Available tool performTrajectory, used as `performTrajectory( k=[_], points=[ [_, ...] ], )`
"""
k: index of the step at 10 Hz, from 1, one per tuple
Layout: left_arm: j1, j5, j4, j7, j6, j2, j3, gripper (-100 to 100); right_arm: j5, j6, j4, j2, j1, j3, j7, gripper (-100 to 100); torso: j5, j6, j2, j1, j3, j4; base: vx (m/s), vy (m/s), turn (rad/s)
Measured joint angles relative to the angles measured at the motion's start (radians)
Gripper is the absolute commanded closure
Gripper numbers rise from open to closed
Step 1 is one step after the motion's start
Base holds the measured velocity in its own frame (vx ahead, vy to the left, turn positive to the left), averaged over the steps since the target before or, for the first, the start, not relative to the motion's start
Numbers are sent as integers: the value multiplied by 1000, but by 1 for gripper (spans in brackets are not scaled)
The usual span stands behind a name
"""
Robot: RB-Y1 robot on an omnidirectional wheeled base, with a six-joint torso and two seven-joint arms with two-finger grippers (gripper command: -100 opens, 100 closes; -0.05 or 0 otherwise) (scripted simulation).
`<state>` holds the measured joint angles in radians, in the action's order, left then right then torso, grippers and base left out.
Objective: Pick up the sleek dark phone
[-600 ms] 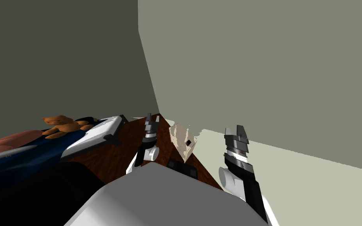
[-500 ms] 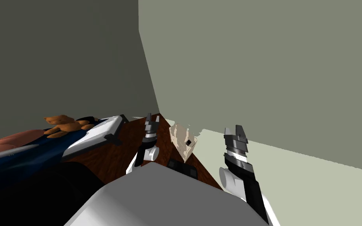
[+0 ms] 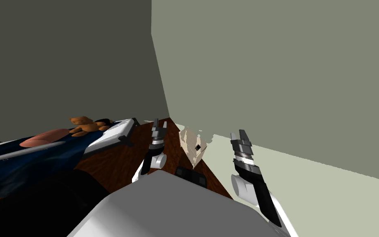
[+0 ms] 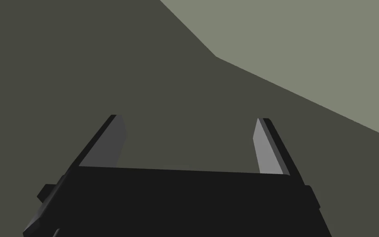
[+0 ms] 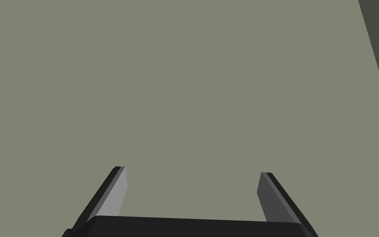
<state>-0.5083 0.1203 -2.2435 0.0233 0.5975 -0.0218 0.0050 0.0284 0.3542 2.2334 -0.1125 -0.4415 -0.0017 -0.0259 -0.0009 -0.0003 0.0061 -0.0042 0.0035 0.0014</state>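
Item: sleek dark phone [image 3: 190, 175], taken to be the small dark thing on top of the mottled beige piece of furniture on the brown wood-grain floor; it showed small and low in the head view, so this identification was probable, not certain. Position: lying flat, face up, on top of the mottled beige piece of furniture by the wall. Surroundings: a bed [image 3: 20, 164] with a dark blue cover lay to the left of the beige furniture, carrying a brown teddy bear [image 3: 82, 123] and a pink pillow [image 3: 45, 138]. Left pincer [image 3: 159, 125]: held above the wooden floor, to the left of the phone, well apart from it; the left wrist view showed the left pincer [image 4: 189, 119] released, blades spread with nothing between them. Right pincer [image 3: 239, 136]: held on the right, in front of the pale sunlit wall; the right wrist view showed the right pincer [image 5: 192, 170] likewise released and empty. Handling, as judged: light, rigid and thin, with smooth faces likely to slip; lying flat, it offered little height for the blades. Recommended hold: from above, across the narrow width at the middle of the long edges, blades lowered close to the furniture's top, with moderate squeeze to spare the screen. Status: not yet approached.
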Motion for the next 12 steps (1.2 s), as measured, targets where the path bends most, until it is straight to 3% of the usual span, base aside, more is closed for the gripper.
performTrajectory(
  k=[3,5,7,12],
  points=[
    [0,0,0,0,0,0,0,0,-26,-59,-62,-58,57,19,37,-100,0,0,0,1,0,0,-105,-41,189],
    [0,0,0,0,0,0,0,0,-47,-80,-137,-88,93,45,63,-100,0,0,-1,2,0,0,-73,-17,158],
    [0,0,0,0,0,0,0,0,-64,-120,-159,-109,113,58,82,-100,1,0,-3,3,-2,-1,-53,-6,229],
    [0,0,0,0,0,0,0,0,-129,-238,-290,-174,194,127,148,-100,1,0,-5,3,-3,-1,-43,1,190]
  ],
)
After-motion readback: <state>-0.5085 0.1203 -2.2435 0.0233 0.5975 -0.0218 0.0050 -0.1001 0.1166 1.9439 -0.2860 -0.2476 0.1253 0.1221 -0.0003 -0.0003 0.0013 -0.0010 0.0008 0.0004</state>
